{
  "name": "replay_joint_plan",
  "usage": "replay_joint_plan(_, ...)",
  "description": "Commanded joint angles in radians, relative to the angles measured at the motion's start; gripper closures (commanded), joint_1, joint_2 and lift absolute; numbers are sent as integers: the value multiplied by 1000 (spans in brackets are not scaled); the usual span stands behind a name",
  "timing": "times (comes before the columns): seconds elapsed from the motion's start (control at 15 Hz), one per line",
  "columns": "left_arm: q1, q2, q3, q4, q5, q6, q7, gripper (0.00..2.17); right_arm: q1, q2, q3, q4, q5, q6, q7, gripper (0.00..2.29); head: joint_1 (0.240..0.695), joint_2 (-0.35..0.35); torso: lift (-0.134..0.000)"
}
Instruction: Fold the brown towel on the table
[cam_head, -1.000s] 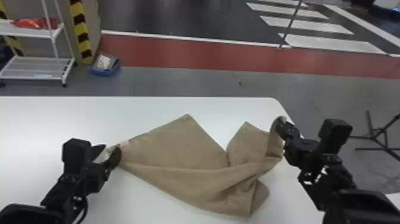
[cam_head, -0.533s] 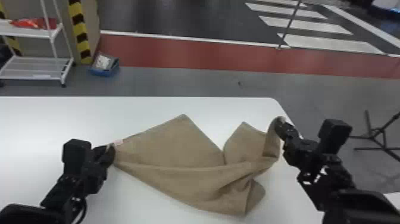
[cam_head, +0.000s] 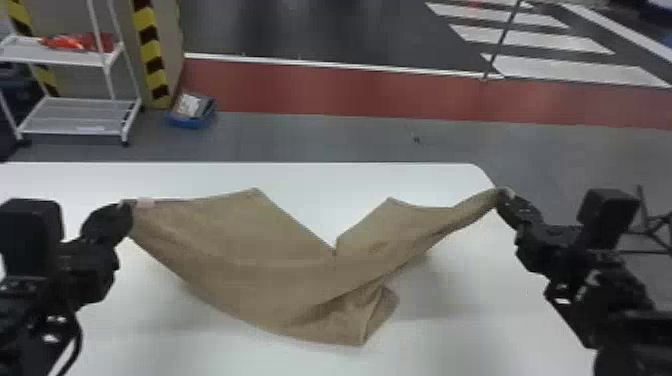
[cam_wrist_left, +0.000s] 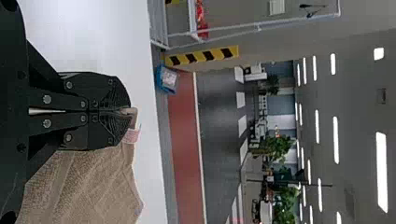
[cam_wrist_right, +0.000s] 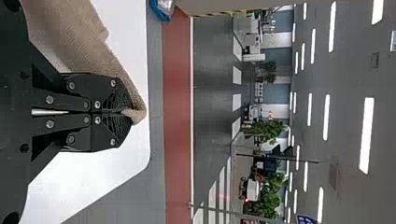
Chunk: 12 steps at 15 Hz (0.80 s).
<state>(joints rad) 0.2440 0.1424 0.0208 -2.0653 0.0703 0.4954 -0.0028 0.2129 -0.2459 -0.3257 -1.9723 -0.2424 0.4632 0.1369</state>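
Observation:
In the head view the brown towel (cam_head: 280, 270) hangs between both grippers over the white table (cam_head: 320, 175), its middle sagging and its lower part bunched. My left gripper (cam_head: 125, 212) is shut on its left corner, beside a small pale tag. At the right end my right gripper (cam_head: 502, 195) is shut on another corner. In the left wrist view the left gripper (cam_wrist_left: 126, 111) pinches the edge of the towel (cam_wrist_left: 88, 186). The right wrist view has the right gripper (cam_wrist_right: 127, 112) closed on a rolled tip of the towel (cam_wrist_right: 79, 37).
The table's far edge runs behind the towel and rounds off at the right corner. Beyond it on the floor are a white shelf rack (cam_head: 75, 115), a striped pillar (cam_head: 150, 50) and a blue bin (cam_head: 190, 117). A dark stand (cam_head: 655, 220) is at the far right.
My left gripper has closed on the towel's corner. The left gripper has risen and moved outward to the left, away from the right one, stretching the towel wider between them.

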Motion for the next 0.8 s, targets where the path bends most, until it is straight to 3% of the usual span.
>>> replay_joint_plan(0.0, 58, 0, 134, -210, 37, 176, -3, 1474, 8, -21, -75, -23, -18, 58, 0, 1565, 695, -168, -110)
replay_joint_plan(0.2, 113, -6, 271, -351, 114, 185, -2, 1474, 31, -33, -119, -74, 23, 119, 3, 1565, 695, -151, -110)
replay_joint_plan(0.4, 110, 3, 324, -408, 167, 188, 10, 1474, 8, -41, -151, -106, 28, 223, 36, 1565, 695, -140, -110)
replay_joint_plan(0.6, 28, 11, 307, -366, 186, 213, 6, 1474, -136, -33, -9, -76, 123, 352, 79, 1565, 695, -127, -110)
replay_joint_plan(0.73, -63, 16, 278, -282, 172, 234, 6, 1474, -262, -10, 66, -8, 130, 414, 90, 1565, 672, -83, -110)
